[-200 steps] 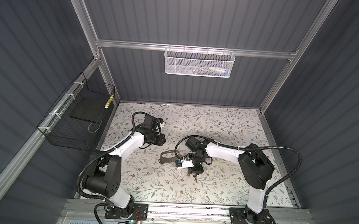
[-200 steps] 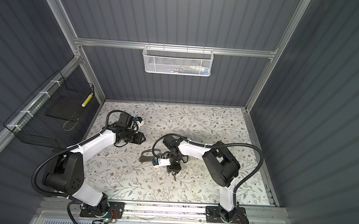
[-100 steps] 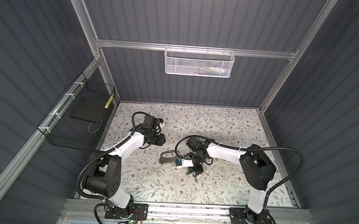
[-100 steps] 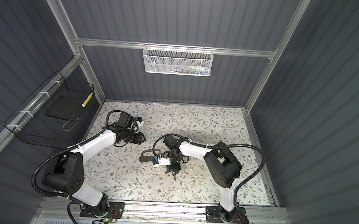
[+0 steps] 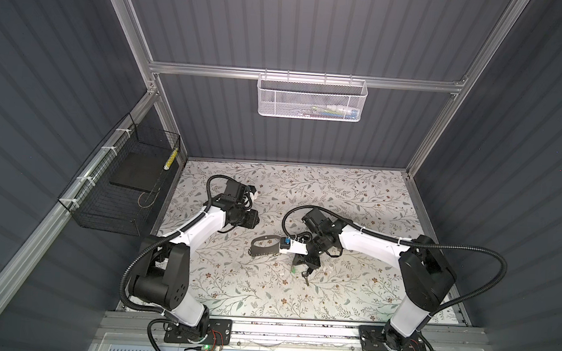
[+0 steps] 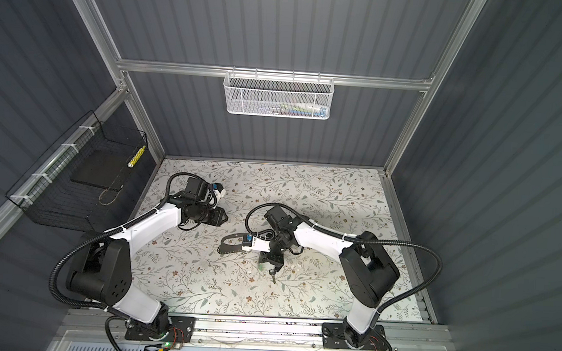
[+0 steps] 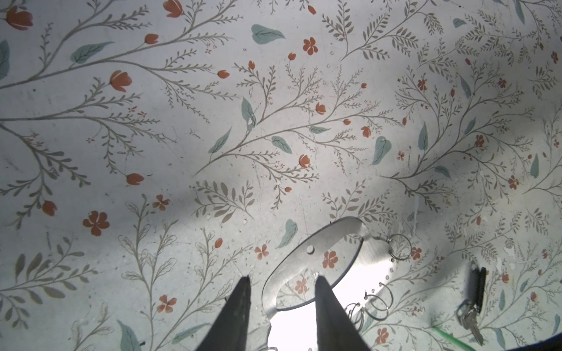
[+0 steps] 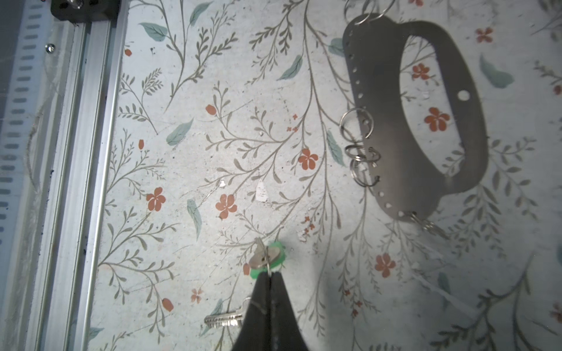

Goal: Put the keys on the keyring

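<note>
The pale floral-patterned counter (image 5: 355, 202) carries everything. Near its middle lies the flat dark grey half-oval metal keyring (image 8: 383, 127), with small wire rings (image 8: 354, 127) along its near edge. The left claw (image 7: 282, 278) hovers just far-left of it, fingers spread and empty. Right of the keyring, the right claw (image 8: 270, 275) is pressed together, pinching the thin ring of the small silver green-tagged key (image 8: 267, 258). The silver black-tagged key (image 7: 478, 287) lies on the counter just beside it.
</note>
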Controlling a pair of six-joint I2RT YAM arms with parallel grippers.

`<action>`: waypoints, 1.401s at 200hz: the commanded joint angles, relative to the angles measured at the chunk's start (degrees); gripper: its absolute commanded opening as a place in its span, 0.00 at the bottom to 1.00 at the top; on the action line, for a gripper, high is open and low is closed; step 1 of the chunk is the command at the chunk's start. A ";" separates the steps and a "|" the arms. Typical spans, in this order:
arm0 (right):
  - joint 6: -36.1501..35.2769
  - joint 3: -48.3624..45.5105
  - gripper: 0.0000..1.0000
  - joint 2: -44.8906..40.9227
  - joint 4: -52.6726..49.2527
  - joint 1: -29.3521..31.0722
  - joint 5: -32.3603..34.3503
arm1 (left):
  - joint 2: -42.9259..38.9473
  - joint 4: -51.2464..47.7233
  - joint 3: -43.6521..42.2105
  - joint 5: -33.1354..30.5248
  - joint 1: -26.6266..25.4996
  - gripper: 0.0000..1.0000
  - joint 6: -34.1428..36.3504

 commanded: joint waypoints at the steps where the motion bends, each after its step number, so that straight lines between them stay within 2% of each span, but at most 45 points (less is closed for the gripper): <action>1: 4.20 -1.46 0.00 -2.08 2.97 -0.92 -3.18 | -1.89 -0.47 1.07 1.15 -0.06 0.37 1.19; 23: 7.97 -2.84 0.00 -3.93 6.10 -1.59 -3.30 | -2.12 -0.03 0.85 2.37 -0.06 0.37 1.36; 56: 17.77 -5.78 0.00 -6.75 12.36 -2.38 -0.96 | -2.40 1.19 0.23 4.10 -0.08 0.37 1.55; 83: 28.37 -7.49 0.00 -8.70 16.79 -2.88 4.46 | -2.92 4.02 -1.31 5.35 -0.23 0.37 1.40; 111: 33.94 -10.77 0.00 -10.96 21.66 -3.13 7.98 | -4.26 7.65 -3.70 5.63 -1.22 0.36 1.48; 142: 39.55 -15.58 0.00 -13.73 28.10 -4.73 9.94 | -8.13 14.32 -8.96 4.06 -5.96 0.37 3.03; 147: 40.35 -16.21 0.00 -14.21 28.85 -5.10 12.38 | -8.77 15.51 -10.00 3.62 -7.06 0.37 3.41; 177: 45.25 -20.20 0.00 -17.50 33.58 -8.03 15.87 | -9.90 19.44 -13.73 1.76 -12.11 0.37 5.08; 197: 46.37 -22.87 0.00 -19.26 36.33 -8.86 17.16 | -8.84 18.77 -13.33 2.43 -13.72 0.36 5.98; 245: 46.04 -23.57 0.00 -18.63 36.63 -9.03 19.18 | -3.11 8.23 -5.70 -6.53 -21.28 0.35 6.10; 280: 45.52 -24.14 0.00 -18.20 37.16 -9.17 19.12 | 0.84 4.42 -2.41 -11.87 -25.00 0.34 4.19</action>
